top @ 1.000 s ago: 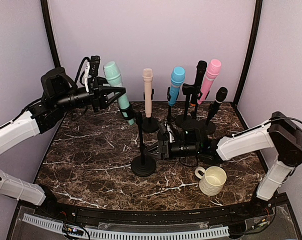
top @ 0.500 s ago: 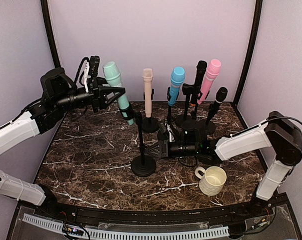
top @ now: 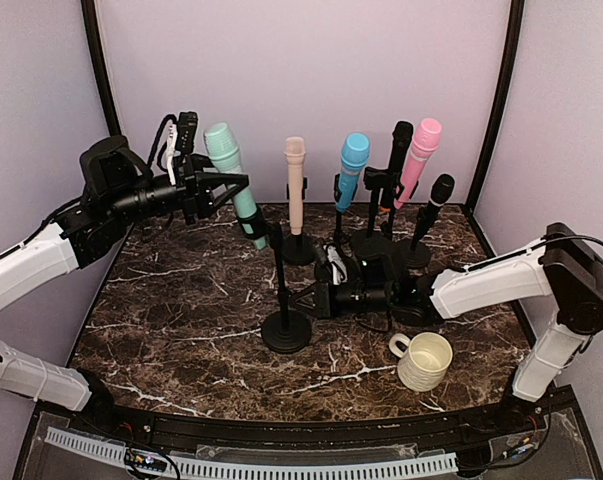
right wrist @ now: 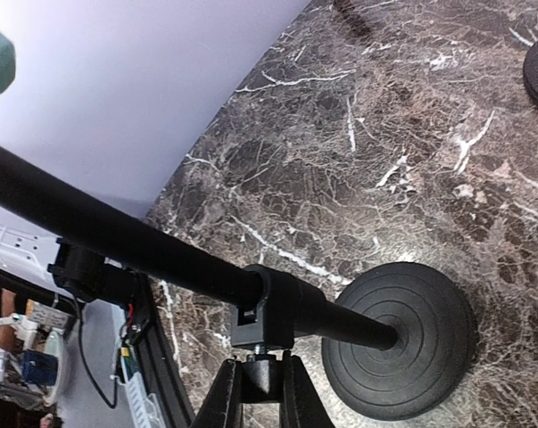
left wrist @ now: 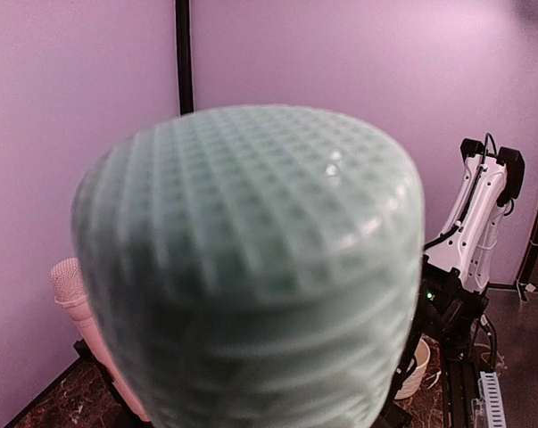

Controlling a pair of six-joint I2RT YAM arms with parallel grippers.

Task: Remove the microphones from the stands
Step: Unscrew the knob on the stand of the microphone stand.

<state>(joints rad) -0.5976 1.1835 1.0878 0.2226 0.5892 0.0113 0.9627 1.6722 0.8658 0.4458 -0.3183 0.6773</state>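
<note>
A mint-green microphone [top: 235, 190] leans in the clip atop a black stand [top: 284, 290] with a round base [top: 286, 332] at the table's middle. My left gripper [top: 243, 187] is shut on the microphone's body just below its head. In the left wrist view the mesh head [left wrist: 251, 267] fills the frame and hides the fingers. My right gripper [top: 303, 297] is shut on the knob [right wrist: 267, 379] of the stand's clamp collar, low on the pole [right wrist: 117, 241], just above the base [right wrist: 398, 339].
Behind stand a beige microphone [top: 295, 170], a blue one [top: 353, 165], a black one [top: 399, 140], a pink one [top: 421, 150] and a small black one [top: 438, 195], each on its own stand. A cream mug [top: 423, 360] sits at the front right.
My right wrist has shifted slightly at the stand's pole. The left gripper and the mint microphone have barely moved.
</note>
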